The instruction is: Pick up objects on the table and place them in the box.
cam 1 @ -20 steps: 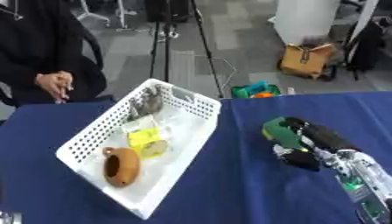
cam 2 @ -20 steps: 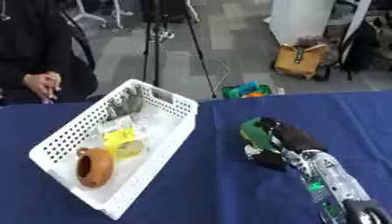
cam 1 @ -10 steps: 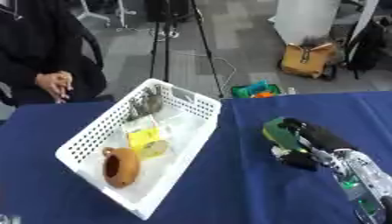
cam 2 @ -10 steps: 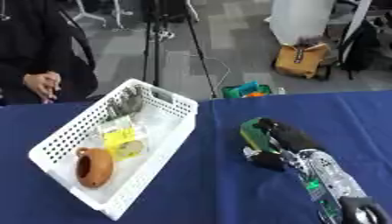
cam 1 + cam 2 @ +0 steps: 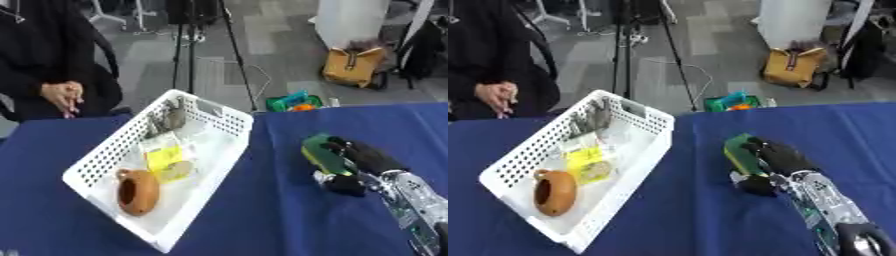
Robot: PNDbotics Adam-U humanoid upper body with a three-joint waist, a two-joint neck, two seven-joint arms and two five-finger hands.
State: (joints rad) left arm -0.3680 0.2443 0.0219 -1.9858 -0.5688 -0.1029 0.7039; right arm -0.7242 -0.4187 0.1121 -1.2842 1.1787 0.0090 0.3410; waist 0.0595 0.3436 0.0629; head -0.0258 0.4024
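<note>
A green, flat packet-like object (image 5: pixel 320 152) lies on the blue table, right of the white basket (image 5: pixel 224 131). My right hand (image 5: pixel 360 163) comes in from the lower right with its black fingers curled over the object's right side and the thumb below it. In the basket lie a brown clay jug (image 5: pixel 136 191), a yellow packet (image 5: pixel 167 160) and a silvery wrapped item (image 5: pixel 166 119). No left hand shows in either view.
The blue tablecloth (image 5: pixel 271 220) covers the table. A person in black sits at the far left edge, hands clasped (image 5: pixel 60 94), touching nothing. Beyond the table lie a green and orange toy (image 5: pixel 292 102), a tan bag (image 5: pixel 353 66) and a tripod on the floor.
My right hand has stayed closed around the green object at nearly the same spot. The basket's contents have not moved.
</note>
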